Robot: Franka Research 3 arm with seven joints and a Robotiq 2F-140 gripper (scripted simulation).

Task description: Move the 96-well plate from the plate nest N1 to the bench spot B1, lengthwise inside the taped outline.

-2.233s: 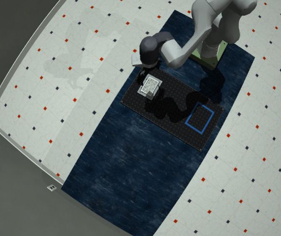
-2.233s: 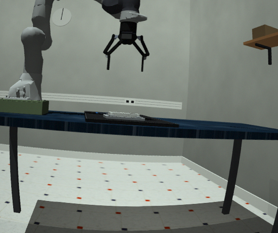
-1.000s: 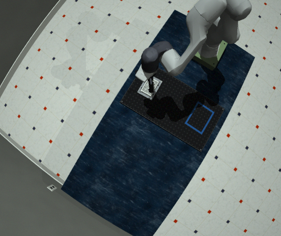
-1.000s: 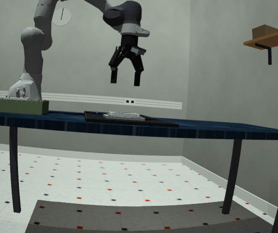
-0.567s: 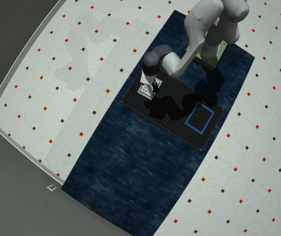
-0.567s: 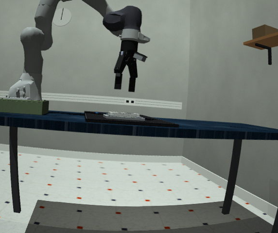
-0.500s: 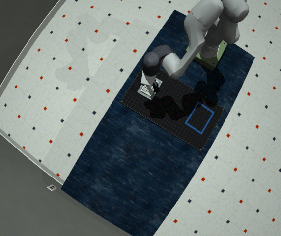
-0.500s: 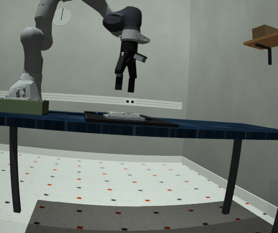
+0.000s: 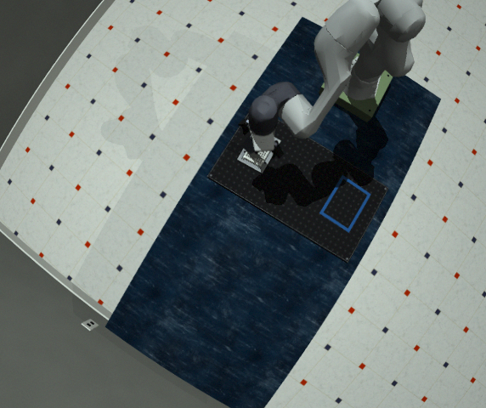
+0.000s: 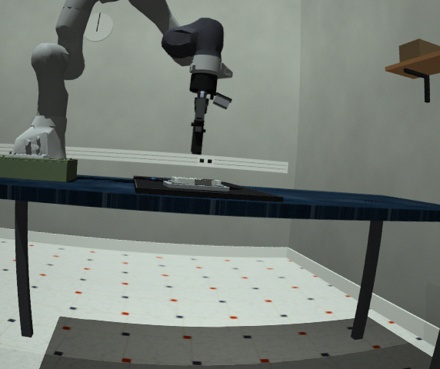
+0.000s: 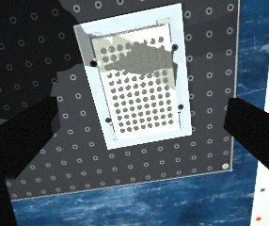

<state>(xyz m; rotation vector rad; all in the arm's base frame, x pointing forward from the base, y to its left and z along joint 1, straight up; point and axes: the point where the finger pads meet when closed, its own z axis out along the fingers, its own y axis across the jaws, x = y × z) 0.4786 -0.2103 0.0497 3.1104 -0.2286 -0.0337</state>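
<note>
96-well plate (image 11: 140,83) sitting flat in plate nest N1 (image 11: 178,71), toward the 10 o'clock end of the black perforated board (image 9: 298,219) in the top view. End effector (image 11: 141,124) hanging above it, fingers spread wide, nothing between them. Well apart from the plate in height, judging by the exterior view. In the wrist view, one dark finger (image 11: 23,129) out at 9 o'clock of the plate, the other at 3 o'clock, straddling the short width. Plate tilted a little off the finger line, though. Taped outline B1 (image 9: 363,201) waiting at the board's far end, around 4 o'clock from the nest, partly under the arm's shadow.

Risks from here: descending with that slight skew and catching a nest locating pin (image 11: 174,47) or the nest rim instead of the plate's walls. Closing off-centre and tipping the plate during the lift. Dragging against the pins and jamming if not raised straight. Landing crosswise in the outline.
</note>
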